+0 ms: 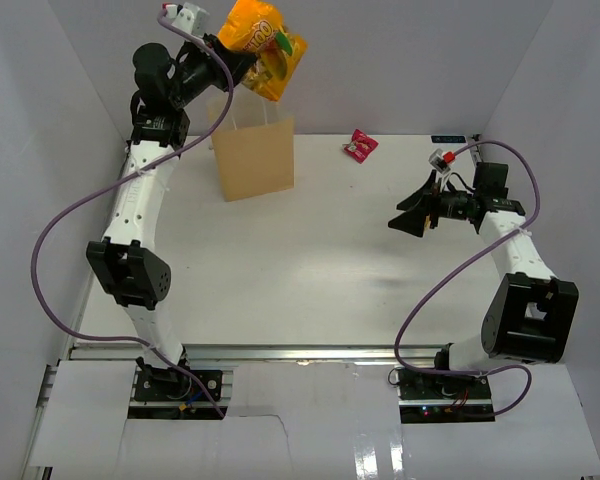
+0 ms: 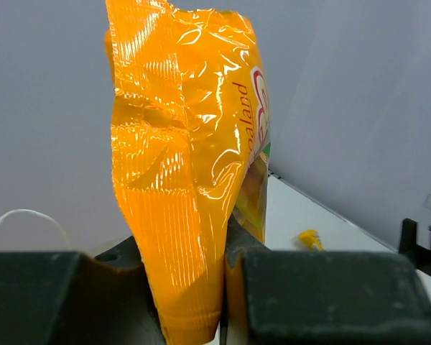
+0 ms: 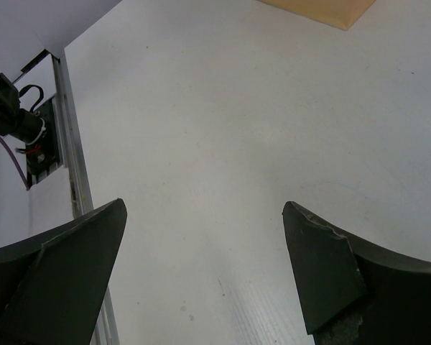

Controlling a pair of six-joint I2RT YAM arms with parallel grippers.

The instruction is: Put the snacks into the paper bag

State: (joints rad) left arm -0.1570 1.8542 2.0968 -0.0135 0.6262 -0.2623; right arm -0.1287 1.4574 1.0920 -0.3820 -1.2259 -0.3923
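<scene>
We have the light, crinkly, slippery orange snack bag [image 2: 187, 158] pinched by one end in our left gripper [image 2: 194, 287], aloft by the paper bag [image 1: 255, 160] mouth, while our right gripper [image 3: 205, 266] gapes wide and empty.

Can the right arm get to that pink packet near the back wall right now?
Probably yes: the right gripper is open and empty, and nothing stands between it and the pink packet.
</scene>
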